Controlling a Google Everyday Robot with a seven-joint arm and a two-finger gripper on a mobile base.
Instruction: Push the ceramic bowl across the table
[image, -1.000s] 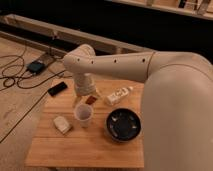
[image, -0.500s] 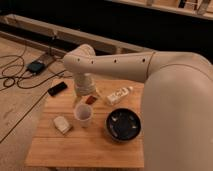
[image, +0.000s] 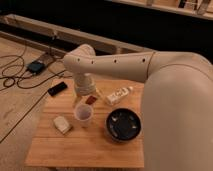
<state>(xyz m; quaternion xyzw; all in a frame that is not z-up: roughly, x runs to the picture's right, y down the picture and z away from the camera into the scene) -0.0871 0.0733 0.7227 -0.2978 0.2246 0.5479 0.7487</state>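
Ceramic bowl (image: 123, 125): where does it sit, and how will it handle?

— By the right edge of the counter (image: 80, 150), toward the near right corner; glossy, stiff, probably heavy enough to slide rather than tip; breakable, so keep it off the edges.

— And the hand (image: 85, 94)?

— Near the far edge, left of its middle, just above the white cup (image: 84, 114); apart from the bowl; wide open.

— Where to take hold?

— No grasp needed, I judge; press low on the outer wall; the cup stands close on its left.
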